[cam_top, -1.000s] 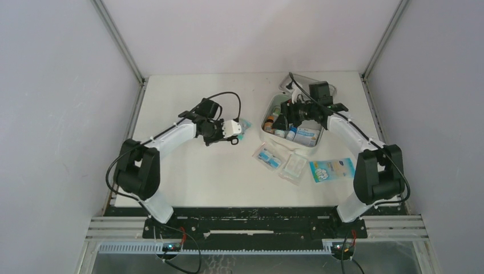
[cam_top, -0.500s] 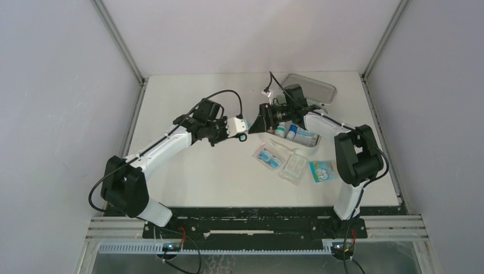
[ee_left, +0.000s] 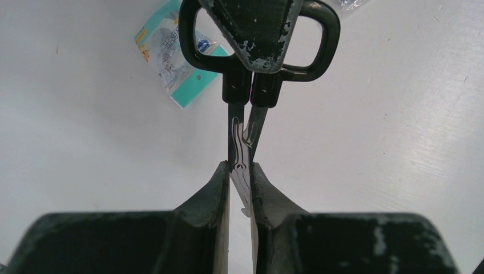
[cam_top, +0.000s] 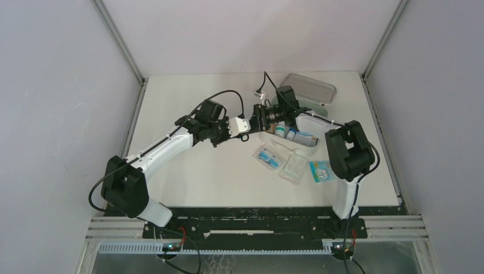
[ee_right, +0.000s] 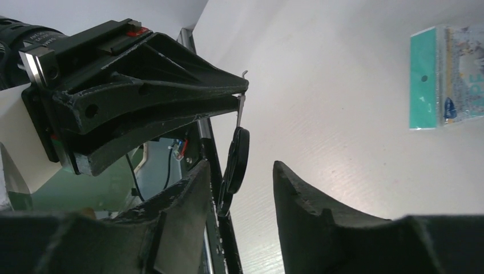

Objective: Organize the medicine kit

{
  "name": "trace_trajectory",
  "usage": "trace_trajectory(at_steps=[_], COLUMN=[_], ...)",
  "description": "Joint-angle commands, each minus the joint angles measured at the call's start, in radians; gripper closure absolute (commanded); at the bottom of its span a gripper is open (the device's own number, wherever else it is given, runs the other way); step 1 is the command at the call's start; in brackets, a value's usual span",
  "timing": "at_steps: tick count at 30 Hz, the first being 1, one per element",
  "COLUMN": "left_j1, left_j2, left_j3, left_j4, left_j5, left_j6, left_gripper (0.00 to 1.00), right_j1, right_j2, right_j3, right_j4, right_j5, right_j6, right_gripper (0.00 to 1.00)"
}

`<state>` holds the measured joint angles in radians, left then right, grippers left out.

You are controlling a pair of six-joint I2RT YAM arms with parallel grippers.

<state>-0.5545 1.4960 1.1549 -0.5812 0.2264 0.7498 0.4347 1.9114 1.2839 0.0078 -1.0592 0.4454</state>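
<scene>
1. Medicine kit (cam_top: 311,88): lid open, lying under the right arm.
2. Left gripper (ee_left: 241,171): clenched on the scissors' (ee_left: 251,91) blades, just left of the kit.
3. Right gripper (ee_right: 241,168): released, jaws straddling the scissors' handle there.

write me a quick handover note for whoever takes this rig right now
Left claw: shut on the scissors by the blades, handles out.
Right claw: open, fingers either side of a handle loop, not gripping.
Medicine kit: open at the far right, a box and bottles inside.
Done: some items packed.
Left: probably finish the handoff, stow scissors, then the loose packets.
</scene>
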Motion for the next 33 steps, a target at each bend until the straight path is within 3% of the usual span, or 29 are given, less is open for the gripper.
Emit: trace_trajectory(at_steps=[1,13,15,17,26,33], left_j1=[-0.010,-0.019,-0.019,-0.019,-0.018,-0.018], left_j2=[-0.024,-0.014,-0.015,-0.026,-0.094,-0.156], left_j3=[-0.011,-0.009,-0.012,-0.018,-0.007,-0.005], left_j4=[0.040,0.054,0.062,0.084,0.101,0.117], left_j5=[-0.014,-0.029,-0.036,-0.045,-0.114,-0.148], left_j6=[-0.020,-0.032,-0.043,-0.055,-0.056,-0.060], left_gripper=[1.00,1.00,0.96,0.86,0.33,0.04], right_j1=[0.012,0.012,0.008,-0.003,-0.124,-0.319], right_j2=[0.005,0.007,-0.002,-0.011,-0.093,-0.179], right_j3=[0.038,0.048,0.048,0.048,0.048,0.011], right_j4=[0.077,0.065,0.054,0.037,-0.030,-0.067], right_j5=[-0.038,-0.046,-0.042,-0.035,-0.034,0.014], right_j6=[0.047,0.046,0.037,0.021,-0.038,-0.064], right_gripper=[0.59,0.89,0.95,1.00,1.00,1.00])
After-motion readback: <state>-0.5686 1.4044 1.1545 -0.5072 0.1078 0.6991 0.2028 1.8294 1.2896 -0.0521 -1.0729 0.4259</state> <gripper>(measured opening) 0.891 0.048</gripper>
